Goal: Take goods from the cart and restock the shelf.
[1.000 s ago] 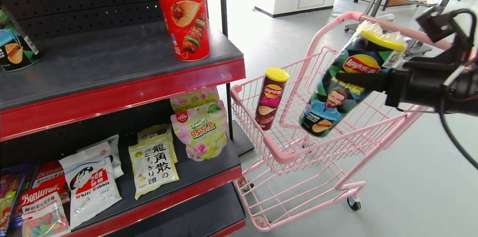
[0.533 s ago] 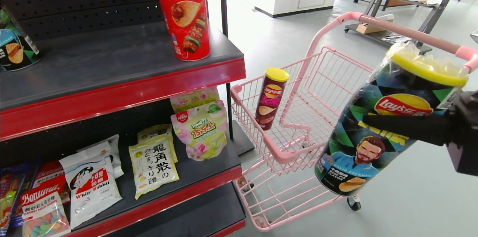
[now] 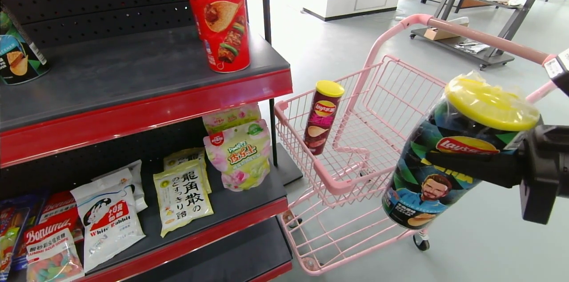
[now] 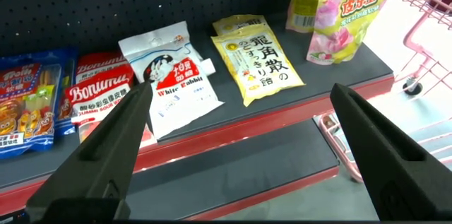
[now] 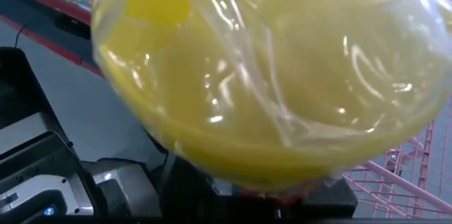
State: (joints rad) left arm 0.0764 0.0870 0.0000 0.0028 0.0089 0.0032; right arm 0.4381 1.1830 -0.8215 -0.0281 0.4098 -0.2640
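Wide and bare, my left fingers (image 4: pixel 106 153) hover before the lower shelf (image 4: pixel 304 100). My right fingers (image 3: pixel 480 167) are clamped across the upper part of the big chip can (image 3: pixel 424 184), just under its yellow lid (image 3: pixel 489 102). That can hangs tilted in the air by the near side of the pink cart (image 3: pixel 320 173), well apart from the upper shelf (image 3: pixel 133 68) where I judge it belongs.

My worry is the grip. It sits high, so most of the can's weight is below it, and the loose film over the lid looks slick (not a wrapping I trust). A quick swing could let the can swivel or slide down between my fingers. On the way across, its base could also clip the cart's rim or the maroon can (image 3: pixel 322 117). On the upper shelf, the tall red can (image 3: pixel 220 15) stands near the front corner and could be knocked over if I come in low.

The cart's basket holds that one maroon can, upright against its front corner. The upper shelf carries the red can, plus a dark can (image 3: pixel 15 57) at the far left. The lower shelf holds sweets: a white bag (image 3: pixel 109 217), a yellow bag (image 3: pixel 182 195) and a pink-green pouch (image 3: pixel 240 155).
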